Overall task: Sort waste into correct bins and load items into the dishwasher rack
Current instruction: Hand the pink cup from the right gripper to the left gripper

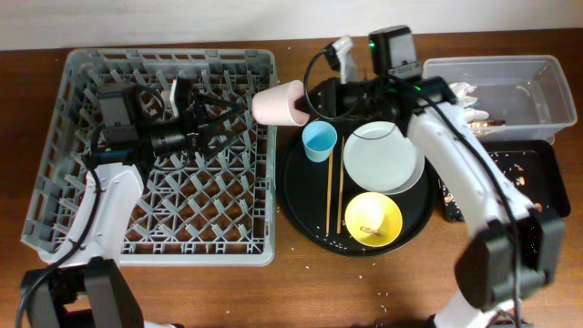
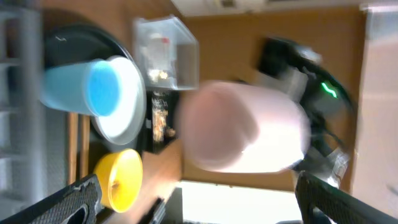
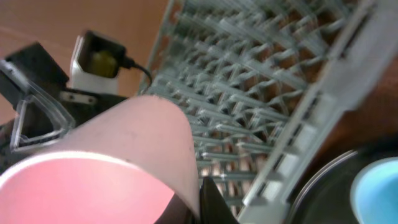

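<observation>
My right gripper [image 1: 306, 102] is shut on the rim of the pale pink cup [image 1: 281, 103] and holds it on its side at the right edge of the grey dishwasher rack [image 1: 182, 219]. The cup fills the lower left of the right wrist view [image 3: 112, 162], with one finger [image 3: 206, 205] against its wall. My left gripper [image 1: 228, 115] is open over the rack and points at the cup; the cup [image 2: 249, 127] hangs ahead of its spread fingers [image 2: 196, 208]. The light blue cup [image 1: 320, 141], white plate [image 1: 383, 157], yellow bowl [image 1: 373, 219] and two chopsticks [image 1: 330, 196] lie on the round black tray [image 1: 296, 196].
The clear tub [image 1: 510, 87] stands at the back right with a crumpled white napkin [image 1: 472, 107] at its left end. The shallow black tray [image 1: 533, 178] in front of it holds food scraps. A few rice grains lie on the table front.
</observation>
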